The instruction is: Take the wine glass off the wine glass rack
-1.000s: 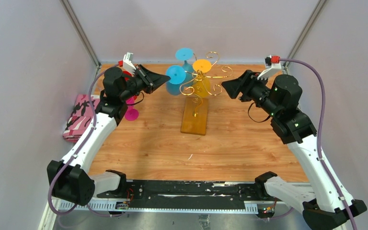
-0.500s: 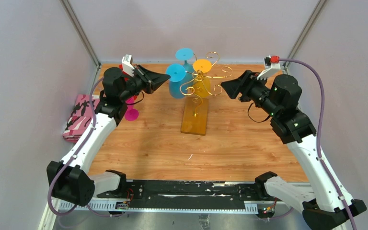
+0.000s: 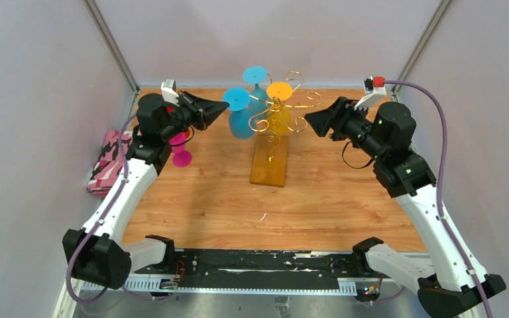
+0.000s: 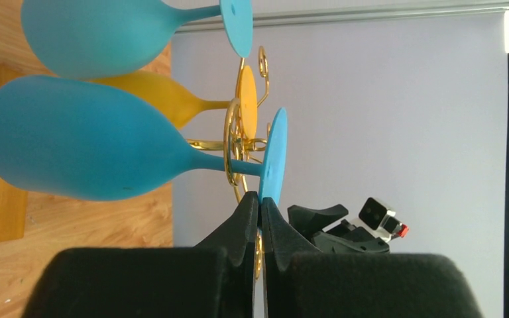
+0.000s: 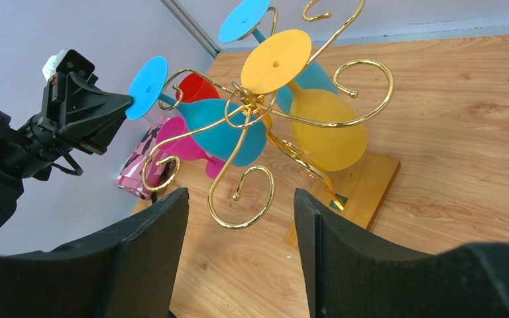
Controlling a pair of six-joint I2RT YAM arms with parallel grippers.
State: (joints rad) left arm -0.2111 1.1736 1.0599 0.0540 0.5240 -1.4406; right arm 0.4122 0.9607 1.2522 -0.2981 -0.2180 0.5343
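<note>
We found the left fingers (image 4: 258,220) shut on the disc foot of the turquoise wine glass (image 4: 86,149), which hung bowl-down, stem crosswise to them, in a left-side scroll of the thin gold wire rack (image 3: 275,109), while the parted right fingers (image 3: 313,120) held nothing opposite.

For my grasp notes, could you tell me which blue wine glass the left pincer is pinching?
The nearer blue wine glass: the left pincer pinches its foot rim; the other blue glass hangs farther back, untouched.
</note>
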